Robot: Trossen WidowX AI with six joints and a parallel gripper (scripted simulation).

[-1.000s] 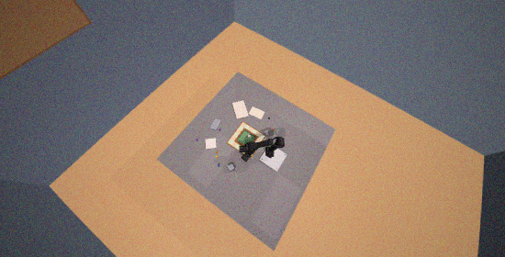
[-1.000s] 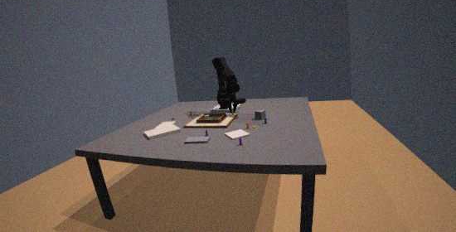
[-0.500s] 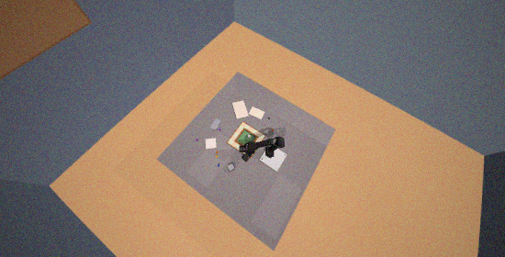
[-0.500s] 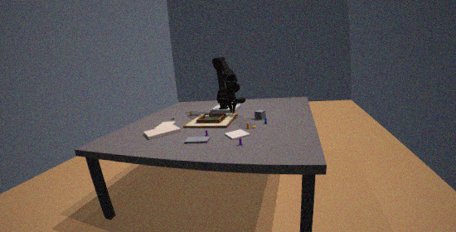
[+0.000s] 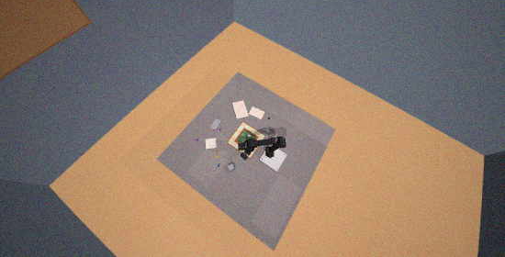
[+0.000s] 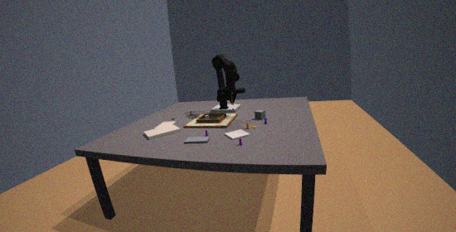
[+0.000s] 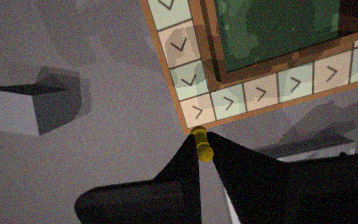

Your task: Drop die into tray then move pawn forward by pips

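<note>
The board (image 5: 233, 141) (image 6: 191, 123) (image 7: 184, 117) has a ring of cream and green arrow squares around the green-floored dice tray (image 5: 243, 139) (image 7: 280, 42). My gripper (image 6: 232, 102) (image 7: 200, 138) is shut on the yellow pawn (image 7: 206, 152). In the wrist view the pawn shows between the fingertips, over the board's outer edge by the corner square. Its height above the board is hard to tell. The corner square shows a right-pointing arrow and no piece. The wrist view shows only part of the tray and no die there; its top face cannot be read in the top and exterior views.
A grey block (image 5: 230, 166) (image 6: 259, 114) (image 7: 12, 112) stands beside the board. A white plate (image 5: 274, 161) lies by the arm's base. Blue (image 6: 265, 121), orange (image 6: 248, 126) and purple (image 6: 240, 142) small pieces and pale flat boxes (image 5: 240, 109) (image 5: 210, 143) lie around.
</note>
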